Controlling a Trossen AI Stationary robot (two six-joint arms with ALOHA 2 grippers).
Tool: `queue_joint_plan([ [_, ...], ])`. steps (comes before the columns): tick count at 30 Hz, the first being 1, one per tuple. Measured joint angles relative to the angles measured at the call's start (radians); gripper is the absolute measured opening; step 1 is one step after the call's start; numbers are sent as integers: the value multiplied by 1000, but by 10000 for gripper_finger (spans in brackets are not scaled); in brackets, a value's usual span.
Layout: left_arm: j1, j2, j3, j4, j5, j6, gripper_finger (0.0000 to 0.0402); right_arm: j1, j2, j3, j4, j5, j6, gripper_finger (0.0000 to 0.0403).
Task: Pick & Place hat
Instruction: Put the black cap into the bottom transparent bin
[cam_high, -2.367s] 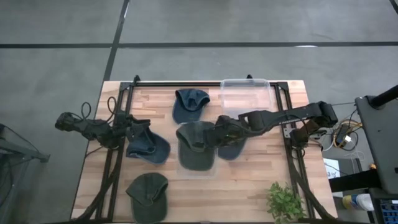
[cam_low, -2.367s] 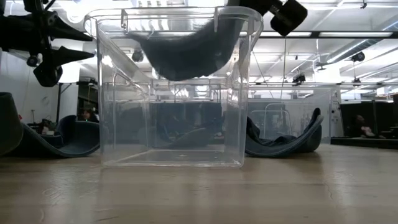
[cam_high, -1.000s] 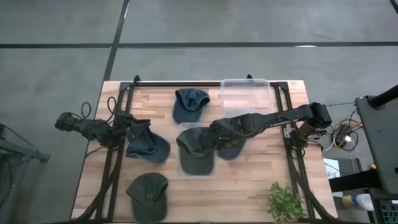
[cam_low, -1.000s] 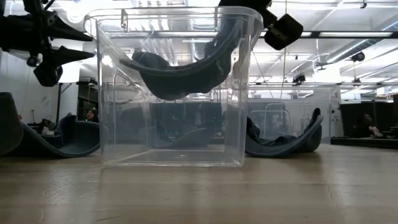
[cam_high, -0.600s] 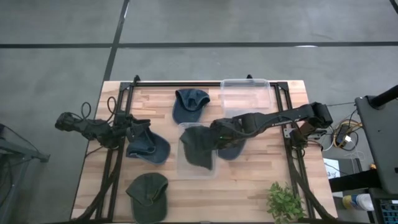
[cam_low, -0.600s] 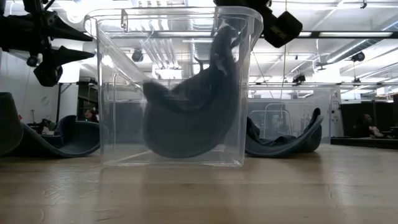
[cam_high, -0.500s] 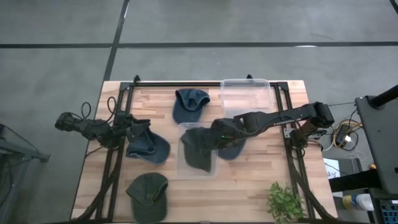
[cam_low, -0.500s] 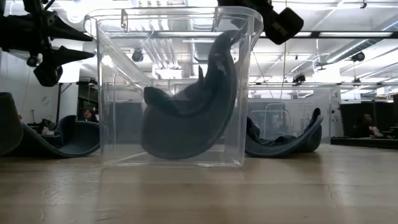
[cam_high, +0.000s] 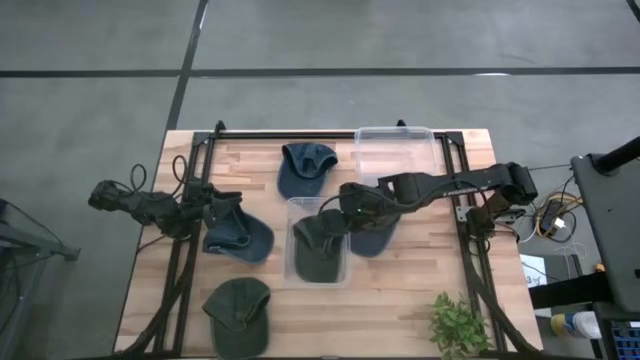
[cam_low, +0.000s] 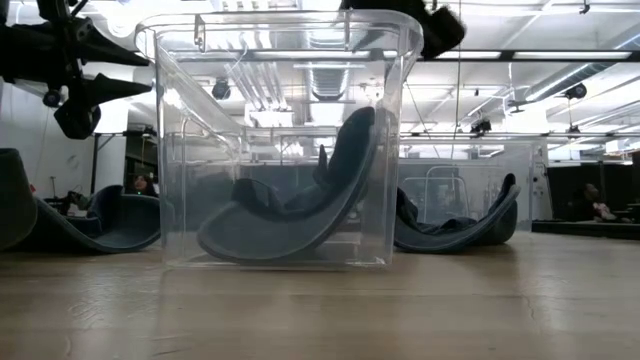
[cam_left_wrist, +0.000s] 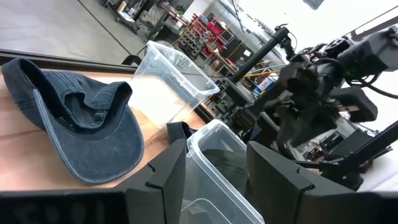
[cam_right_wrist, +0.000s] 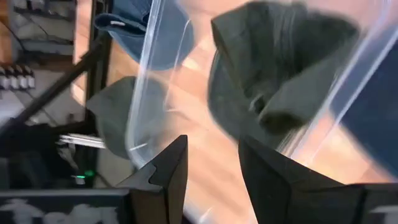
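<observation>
A dark green hat (cam_high: 320, 248) lies inside the clear bin (cam_high: 290, 250) at the table's middle. In the low view the hat (cam_low: 290, 220) rests with its crown on the bin's floor and leans with one side against the bin's wall (cam_low: 385, 150). My right gripper (cam_high: 342, 206) hovers open above the bin's far right corner, and its wrist view looks down on the hat (cam_right_wrist: 280, 81) past the open fingers (cam_right_wrist: 211, 180). My left gripper (cam_high: 207, 213) waits open at the table's left, beside a blue hat (cam_high: 240, 233).
More hats lie on the table: a blue one (cam_high: 305, 165) toward the far edge, a blue one (cam_high: 375, 238) under my right arm, a green one (cam_high: 238, 308) near left. A second clear bin (cam_high: 395, 150) stands far right. A plant (cam_high: 460, 325) sits near right.
The green hat has dropped from my right gripper's hold at the bin's rim, swung down inside the bin and settled on its floor, leaning on the wall. My right gripper has let go and risen a little above the bin.
</observation>
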Motion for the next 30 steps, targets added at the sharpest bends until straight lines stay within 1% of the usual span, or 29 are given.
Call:
queue_joint_plan([
  [2,0,0,0,0,2,0,162,-3,0,-1,55,1,-146,124],
  [4,0,0,2,1,24,-4,162,-1,-16,-1,151,0,-313,119],
  [7,0,2,30,10,97,-11,162,3,-60,4,250,-5,-556,114],
  [9,0,11,59,22,143,-12,162,5,-94,2,242,-4,-685,110],
  [11,0,32,92,21,175,-7,162,5,-135,-7,195,1,-761,107],
  [13,0,64,135,24,189,4,162,5,-176,-19,138,17,-802,104],
  [16,0,138,197,14,208,30,162,14,-256,-70,68,92,-827,101],
  [21,0,295,328,-31,240,46,162,56,-426,-240,74,223,-812,101],
  [25,-1,463,469,-161,279,19,162,109,-585,-418,171,326,-767,105],
  [28,-2,592,605,-330,319,-43,162,150,-705,-561,274,386,-758,103],
  [30,-2,679,698,-466,357,-116,162,174,-781,-648,344,402,-757,100],
])
